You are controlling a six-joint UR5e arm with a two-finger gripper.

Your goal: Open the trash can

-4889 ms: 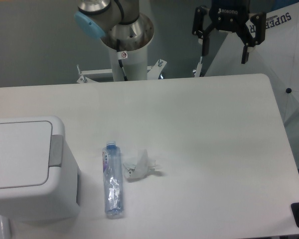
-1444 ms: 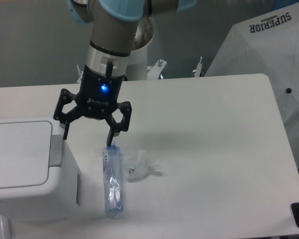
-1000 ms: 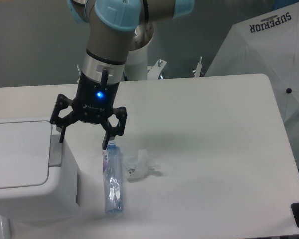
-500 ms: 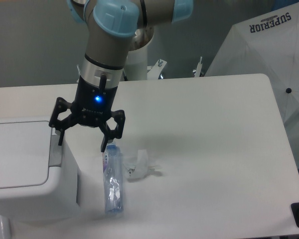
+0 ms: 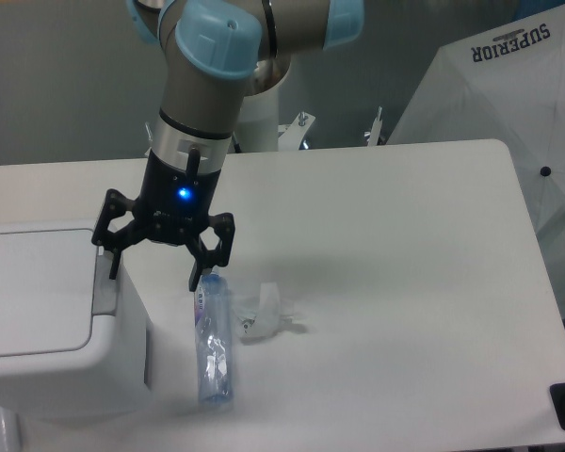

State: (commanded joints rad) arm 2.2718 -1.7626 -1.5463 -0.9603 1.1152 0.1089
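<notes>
Plastic bottle [image 5: 213, 348]; crumpled wrapper [image 5: 267, 314]; table [image 5: 405, 282]

**Table surface**

White table [image 5: 405, 264] under my arm. On it: trash can [image 5: 47, 320] at the left edge, lid shut; clear bottle [image 5: 213, 347] lying flat just beside it; crumpled wrapper [image 5: 266, 314] next to the bottle.

One fixed camera, set high opposite the arm's base, looks steeply down across the bench [image 5: 405, 235] toward the grey back wall. It sits fairly close: the bench fills the frame, its left and near edges cut off.
</notes>
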